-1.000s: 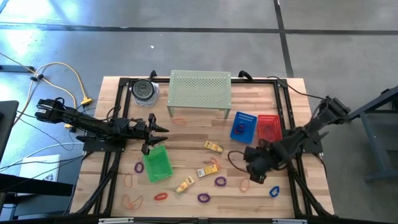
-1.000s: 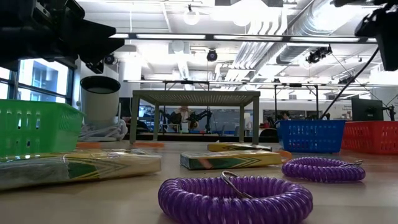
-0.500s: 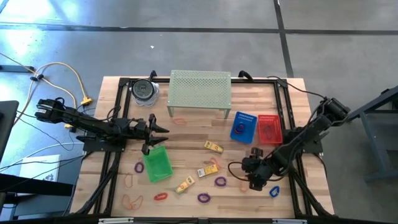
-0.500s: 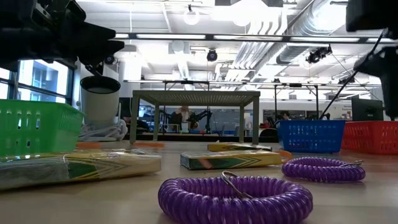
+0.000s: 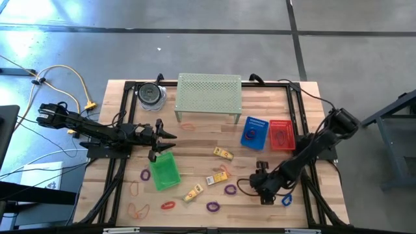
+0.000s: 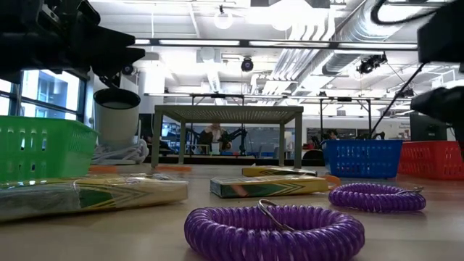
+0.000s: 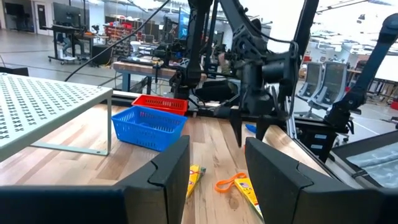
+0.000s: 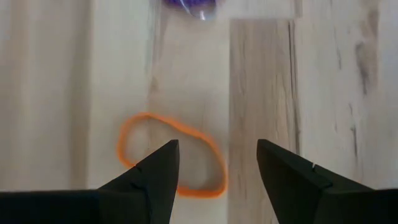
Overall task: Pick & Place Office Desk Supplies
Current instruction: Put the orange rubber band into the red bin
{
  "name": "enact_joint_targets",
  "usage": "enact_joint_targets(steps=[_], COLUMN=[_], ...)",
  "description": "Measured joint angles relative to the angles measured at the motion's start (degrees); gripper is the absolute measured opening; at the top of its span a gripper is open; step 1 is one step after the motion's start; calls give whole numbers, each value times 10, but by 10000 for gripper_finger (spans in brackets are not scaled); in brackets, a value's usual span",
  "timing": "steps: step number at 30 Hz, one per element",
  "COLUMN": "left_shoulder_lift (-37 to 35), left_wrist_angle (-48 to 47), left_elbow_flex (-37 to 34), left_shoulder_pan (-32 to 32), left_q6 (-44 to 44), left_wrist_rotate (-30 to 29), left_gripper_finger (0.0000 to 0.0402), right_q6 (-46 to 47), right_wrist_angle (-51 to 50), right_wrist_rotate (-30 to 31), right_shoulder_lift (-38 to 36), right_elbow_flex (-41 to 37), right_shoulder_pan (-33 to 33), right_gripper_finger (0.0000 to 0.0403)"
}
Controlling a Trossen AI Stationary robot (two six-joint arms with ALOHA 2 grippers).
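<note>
Loops and yellow packets lie scattered on the wooden table. An orange band lies flat near the front right. My right gripper hangs open just above it, pointing steeply down, and one fingertip stands over the band's loop. The band's near end is hidden behind the fingers. Beyond the band lies a purple loop. Three yellow packets lie mid-table. My left gripper waits open and level at the left, above the green basket.
A blue basket and a red basket stand at the right. The pale-green perforated shelf stands at the back, with a round spool to its left. More loops lie near the front edge, among them a blue loop.
My right gripper has come down and toward the table's near-left, tipping steeper and rolling at the wrist, and now hangs low over the orange band. Its fingers have stayed open. Nothing on the table has moved.
</note>
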Motion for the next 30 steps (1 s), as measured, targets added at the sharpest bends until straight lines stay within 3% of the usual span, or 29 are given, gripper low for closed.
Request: enact_joint_targets(steps=[10,15,24,30], left_shoulder_lift=[0,0,0,0], left_wrist_angle=[1,1,0,0], left_elbow_flex=[0,0,0,0], left_shoulder_pan=[0,0,0,0], left_q6=[0,0,0,0], left_wrist_rotate=[-1,-1,-1,-1], left_gripper_finger=[151,151,151,151], right_q6=[-1,0,-4,-4], right_wrist_angle=[-5,-20,-26,-26], right_wrist_rotate=[-11,0,-5,1], right_shoulder_lift=[41,41,42,42], right_elbow_flex=[3,2,2,2], right_shoulder_pan=[0,0,0,0], right_gripper_finger=[193,144,15,2])
